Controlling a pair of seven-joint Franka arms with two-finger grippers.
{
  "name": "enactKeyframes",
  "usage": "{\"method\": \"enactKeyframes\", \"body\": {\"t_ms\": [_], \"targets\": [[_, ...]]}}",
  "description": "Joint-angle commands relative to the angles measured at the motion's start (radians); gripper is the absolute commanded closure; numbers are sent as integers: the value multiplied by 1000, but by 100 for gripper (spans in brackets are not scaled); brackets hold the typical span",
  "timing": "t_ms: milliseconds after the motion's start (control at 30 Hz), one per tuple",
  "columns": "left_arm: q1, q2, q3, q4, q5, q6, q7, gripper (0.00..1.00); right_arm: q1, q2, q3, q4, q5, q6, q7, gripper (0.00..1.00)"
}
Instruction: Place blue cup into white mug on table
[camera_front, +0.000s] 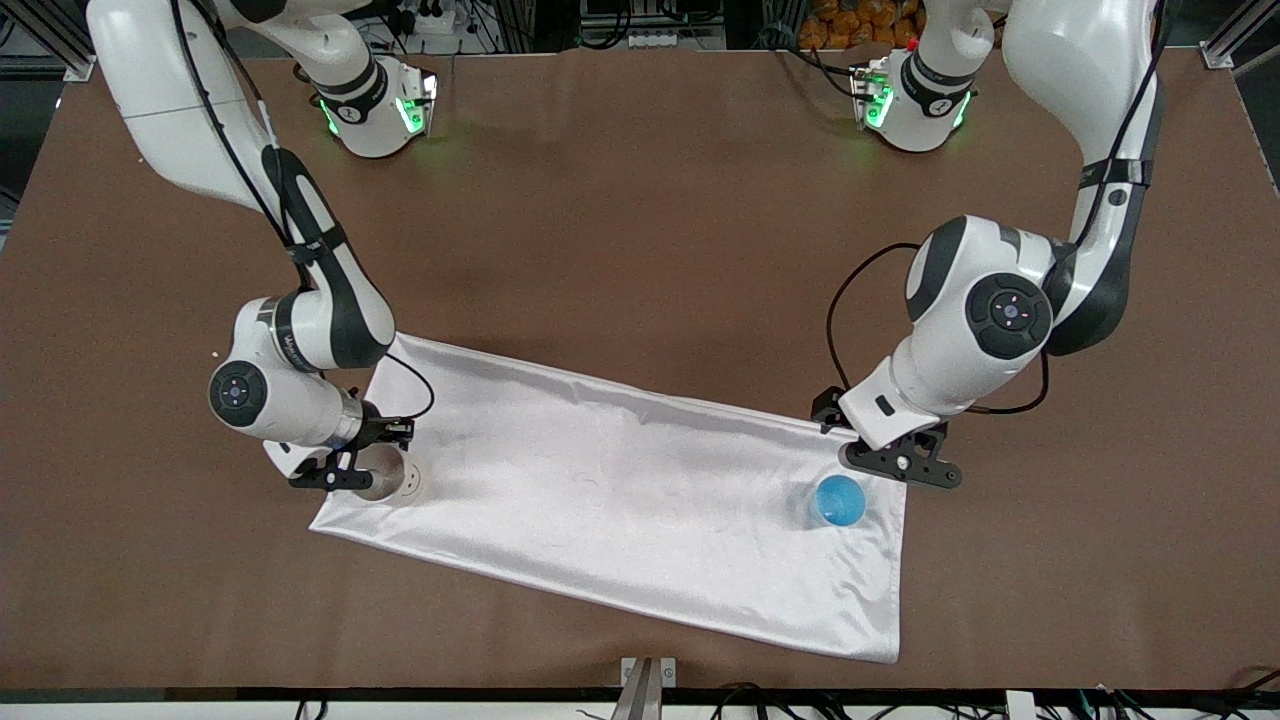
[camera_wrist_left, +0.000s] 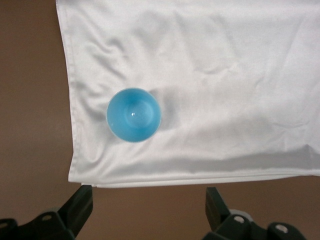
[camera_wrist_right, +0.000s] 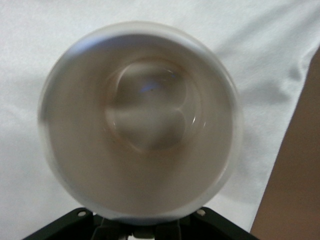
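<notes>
The blue cup (camera_front: 838, 500) stands upright on the white cloth near the cloth's corner at the left arm's end; it also shows in the left wrist view (camera_wrist_left: 133, 115). My left gripper (camera_front: 900, 462) is open and empty over the brown table beside the cloth's edge, just off the cup; its jaws (camera_wrist_left: 149, 210) stand wide apart. The white mug (camera_front: 395, 478) stands at the cloth's corner at the right arm's end and fills the right wrist view (camera_wrist_right: 140, 120). My right gripper (camera_front: 340, 472) is shut on the mug's side (camera_wrist_right: 145, 227); its fingertips are hidden under the rim.
A shiny white cloth (camera_front: 620, 500) lies slanted across the brown table (camera_front: 640, 220), with both cup and mug on it. A metal bracket (camera_front: 648, 680) sits at the table's edge nearest the front camera.
</notes>
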Motion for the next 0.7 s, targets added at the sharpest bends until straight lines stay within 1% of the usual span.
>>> {"method": "enactKeyframes", "body": {"t_ms": [0, 133, 367, 533, 667], "targets": [[-10, 60, 5, 32, 3, 73, 72, 0, 65, -61, -1, 3, 22, -87, 54, 100], [-10, 94, 5, 32, 1, 131, 102, 0, 125, -98, 0, 4, 22, -107, 123, 100], [-7, 126, 3, 32, 1, 180, 132, 0, 204, -152, 17, 4, 29, -112, 235, 100], [-9, 158, 3, 34, 1, 237, 148, 0, 312, -219, 16, 0, 26, -147, 336, 100], [-12, 182, 3, 32, 1, 283, 148, 0, 390, -255, 13, 0, 17, -182, 413, 100]]}}
